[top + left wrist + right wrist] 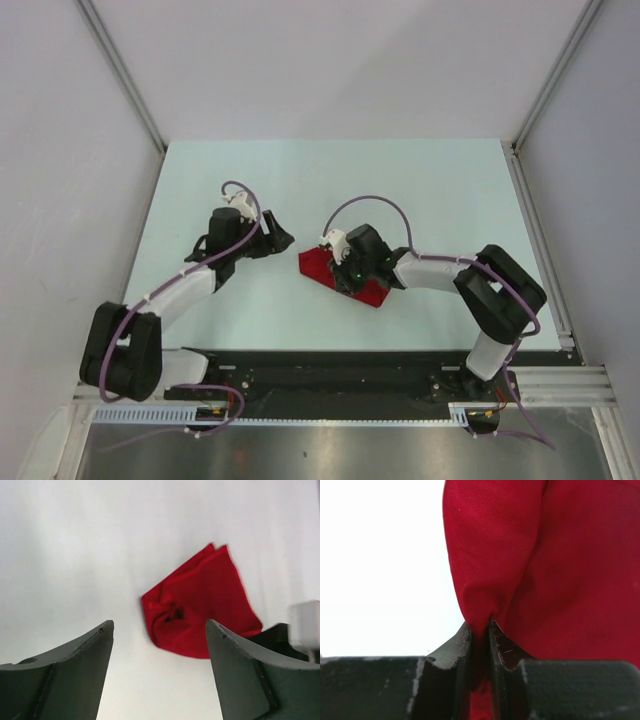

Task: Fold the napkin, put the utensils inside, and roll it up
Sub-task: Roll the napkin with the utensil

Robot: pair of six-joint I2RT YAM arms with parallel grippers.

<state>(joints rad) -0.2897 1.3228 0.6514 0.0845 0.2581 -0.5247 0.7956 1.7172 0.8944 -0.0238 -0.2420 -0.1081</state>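
Early stage: napkin (316, 267) lies part-folded, bunched, just 6 o'clock of worktop (450, 190) centre. No knife seen, so loading & rolling look undone. Right gripper (480, 625) jaws clamped on a napkin fold, clear only in its wrist cam. Left gripper (159, 625) jaws apart, empty, at napkin's 10 o'clock; its cam shows a crumpled corner.

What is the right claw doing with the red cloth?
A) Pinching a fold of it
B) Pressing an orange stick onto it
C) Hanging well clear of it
A: the right wrist view shows the right claw with a fold of the red cloth squeezed between its two fingers.
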